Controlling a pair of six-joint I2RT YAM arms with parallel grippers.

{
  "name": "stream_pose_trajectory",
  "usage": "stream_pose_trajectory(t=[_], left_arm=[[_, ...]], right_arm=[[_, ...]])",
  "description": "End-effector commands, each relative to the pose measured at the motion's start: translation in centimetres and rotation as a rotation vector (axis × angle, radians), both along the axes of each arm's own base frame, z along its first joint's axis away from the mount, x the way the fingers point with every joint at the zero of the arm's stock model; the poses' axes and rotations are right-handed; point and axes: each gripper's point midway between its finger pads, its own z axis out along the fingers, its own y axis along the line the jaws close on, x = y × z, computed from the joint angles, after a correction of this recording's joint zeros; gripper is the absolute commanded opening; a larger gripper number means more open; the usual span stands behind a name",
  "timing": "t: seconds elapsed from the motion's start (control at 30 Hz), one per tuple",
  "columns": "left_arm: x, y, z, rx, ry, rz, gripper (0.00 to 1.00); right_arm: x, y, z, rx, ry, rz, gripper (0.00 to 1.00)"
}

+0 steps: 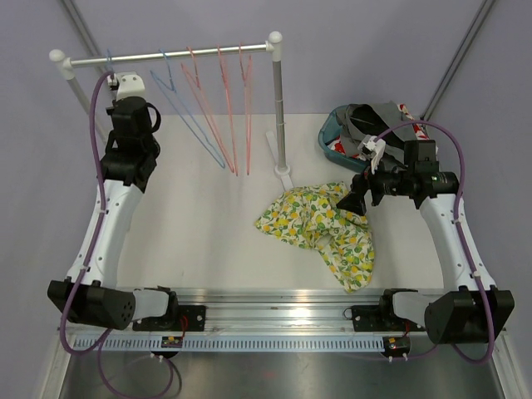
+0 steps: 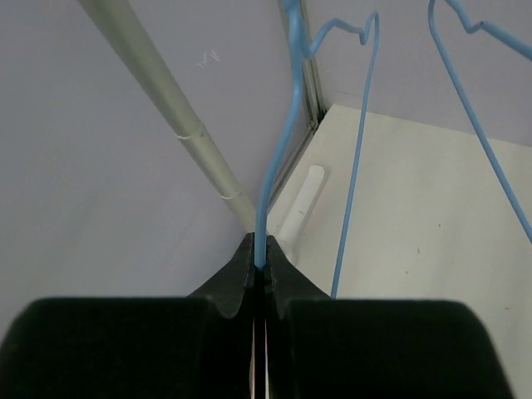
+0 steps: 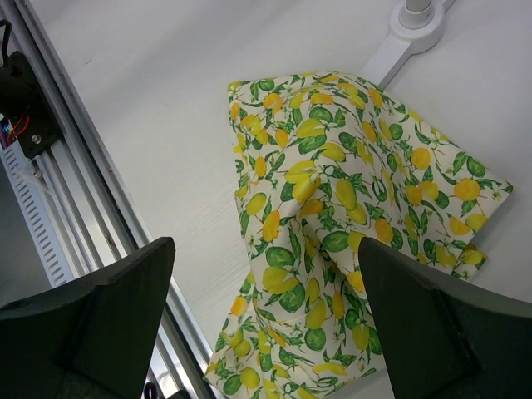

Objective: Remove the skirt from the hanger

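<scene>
The lemon-print skirt (image 1: 320, 229) lies crumpled on the white table (image 1: 199, 241), at about 4 o'clock from the rack's post (image 1: 277, 100). It is soft, wrinkled cloth, clear of every hanger. The right gripper (image 3: 266, 278) hovers over it, jaws spread wide and empty. The left gripper (image 2: 264, 259) is pinched tight on a thin blue wire hanger (image 2: 278, 158) hung from the metal rail (image 1: 166, 56). The wrist view cuts off the hanger's hook.

The black left fingers (image 2: 237, 283) are pressed together on the thin wire of a blue hanger (image 2: 278, 158), which rises from their tips (its other arm drops just to the right). A grey rack pole (image 2: 166, 108) slants away on the left. A second blue hanger (image 2: 486, 150) hangs further right, above the white counter (image 2: 416, 216).
</scene>
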Motion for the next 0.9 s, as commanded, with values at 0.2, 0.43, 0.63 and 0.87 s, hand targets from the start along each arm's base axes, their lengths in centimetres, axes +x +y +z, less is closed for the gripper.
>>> stream_pose_trajectory(t=[0.2, 0.43, 0.63, 0.87], left_arm=[[1.7, -1.3, -1.4, -0.064, -0.019, -0.093, 0.00], [0.9, -2.0, -0.4, -0.123, -0.055, -0.137, 0.57], [-2.5, -3.1, 2.3, -0.217, -0.140, -0.207, 0.93], [-7.8, -5.7, 1.3, -0.339, -0.177, -0.355, 0.99]], right_arm=[[0.4, 0.3, -0.2, 0.020, -0.008, 0.027, 0.99], [-0.6, 0.7, -0.7, 0.024, -0.006, 0.103, 0.99], [-1.7, 1.1, -2.4, -0.009, 0.023, 0.222, 0.99], [2.5, -0.2, -8.7, -0.398, 0.022, -0.034, 0.99]])
